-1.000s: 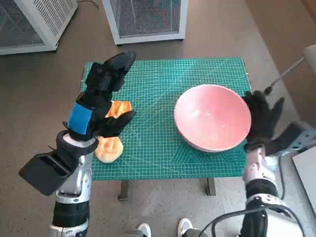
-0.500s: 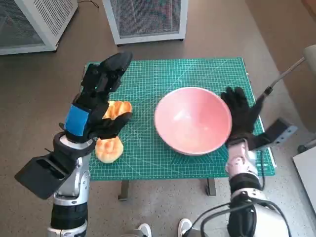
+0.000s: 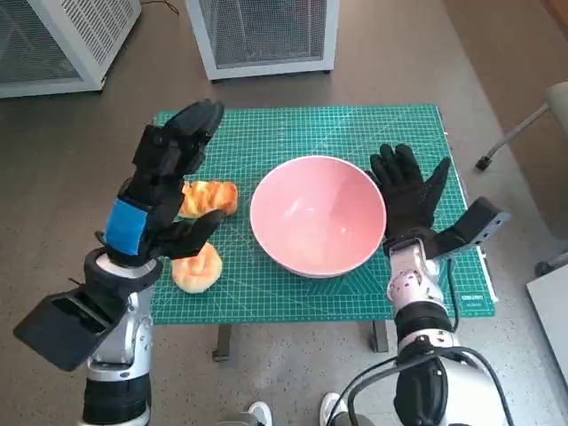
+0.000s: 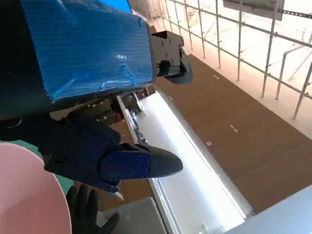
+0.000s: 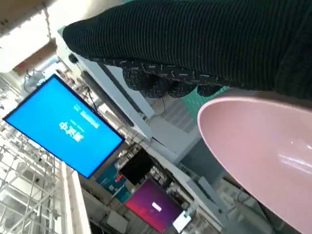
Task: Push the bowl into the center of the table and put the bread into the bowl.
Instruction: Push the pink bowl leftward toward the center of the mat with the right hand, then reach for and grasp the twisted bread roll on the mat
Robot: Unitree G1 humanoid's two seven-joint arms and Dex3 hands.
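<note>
At bowl (image 3: 318, 215) rim: right hand (image 3: 407, 191) spread flat, touching. Left hand (image 3: 158, 182) spread, empty, above bread (image 3: 202, 199).

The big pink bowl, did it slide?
Yes. The pink bowl slid left across the green cutting mat, toward the bread, pushed by the right hand.

Centre of mat: the pink bowl (image 3: 318, 215) fills it, so nothing of mine passes low there.
My right side: my right hand (image 3: 407, 192) lies flat against the bowl's rim; only a thin strip of green mat (image 3: 461, 266) shows beyond it.
My left side: my left hand (image 3: 158, 186) hangs spread above the bread (image 3: 209, 197), a second piece (image 3: 197, 268) near the front edge.
Between bread and bowl: a narrow bare lane.
Far edge: an open band of mat (image 3: 302, 133).
Beyond the table: two white mesh cabinets (image 3: 263, 34).
</note>
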